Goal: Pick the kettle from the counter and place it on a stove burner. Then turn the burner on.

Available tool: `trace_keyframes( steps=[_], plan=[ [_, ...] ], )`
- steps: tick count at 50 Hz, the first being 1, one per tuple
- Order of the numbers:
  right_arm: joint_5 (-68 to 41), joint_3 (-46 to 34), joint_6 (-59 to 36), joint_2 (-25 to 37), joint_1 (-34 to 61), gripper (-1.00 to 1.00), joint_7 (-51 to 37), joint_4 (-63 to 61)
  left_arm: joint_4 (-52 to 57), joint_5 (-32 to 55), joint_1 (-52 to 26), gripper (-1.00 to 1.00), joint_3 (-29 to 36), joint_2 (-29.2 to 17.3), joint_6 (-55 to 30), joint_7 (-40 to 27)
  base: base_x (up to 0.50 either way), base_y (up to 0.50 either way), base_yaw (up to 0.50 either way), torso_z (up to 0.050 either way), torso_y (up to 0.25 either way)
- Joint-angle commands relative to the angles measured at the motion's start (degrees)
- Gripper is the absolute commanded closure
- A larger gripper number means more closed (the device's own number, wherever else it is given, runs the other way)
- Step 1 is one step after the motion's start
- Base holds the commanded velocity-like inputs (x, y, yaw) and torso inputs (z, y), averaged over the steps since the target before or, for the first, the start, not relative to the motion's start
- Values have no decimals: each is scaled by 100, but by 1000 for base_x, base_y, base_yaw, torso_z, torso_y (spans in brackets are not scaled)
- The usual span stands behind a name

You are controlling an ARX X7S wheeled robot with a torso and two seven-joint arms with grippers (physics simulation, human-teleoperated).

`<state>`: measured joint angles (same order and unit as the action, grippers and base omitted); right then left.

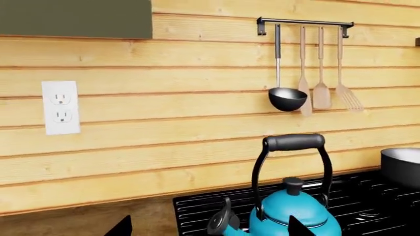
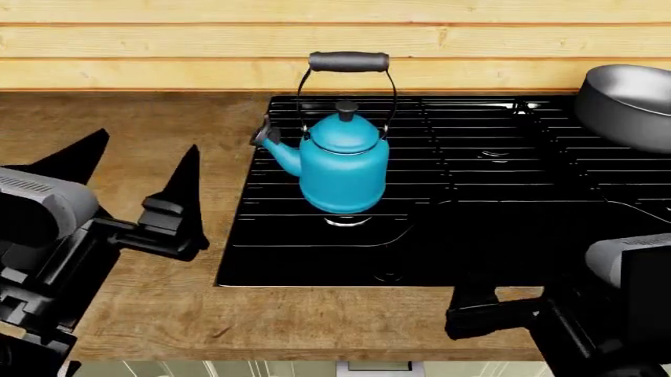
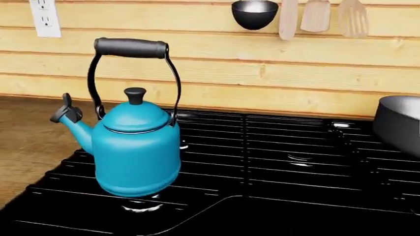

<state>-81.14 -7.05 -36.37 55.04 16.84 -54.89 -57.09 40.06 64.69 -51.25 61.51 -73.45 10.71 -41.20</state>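
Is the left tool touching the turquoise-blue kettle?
Apart. Head view shows the open left tool over the wooden counter, bare wood separating it from the turquoise-blue kettle.

Pale plank wall behind. White double outlet fixed to it. Black rail higher up, hung with a black ladle, two wooden spatulas and a slotted turner. Grey steel pot at the far right edge.
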Motion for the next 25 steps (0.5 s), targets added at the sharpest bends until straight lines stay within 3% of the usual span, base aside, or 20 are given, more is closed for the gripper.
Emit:
trace_keyframes(
  steps=[1,25],
  plan=[
    [-606,-581,-5,-133,247,-100,-397,329,92,-253,520,-100,59,-350,704,-144,0,0,0,0,0],
    [-374,-1071,-225,-602,324,-100,-79,1130,22,-244,607,-100,56,-324,759,-186,0,0,0,0,0]
  ],
)
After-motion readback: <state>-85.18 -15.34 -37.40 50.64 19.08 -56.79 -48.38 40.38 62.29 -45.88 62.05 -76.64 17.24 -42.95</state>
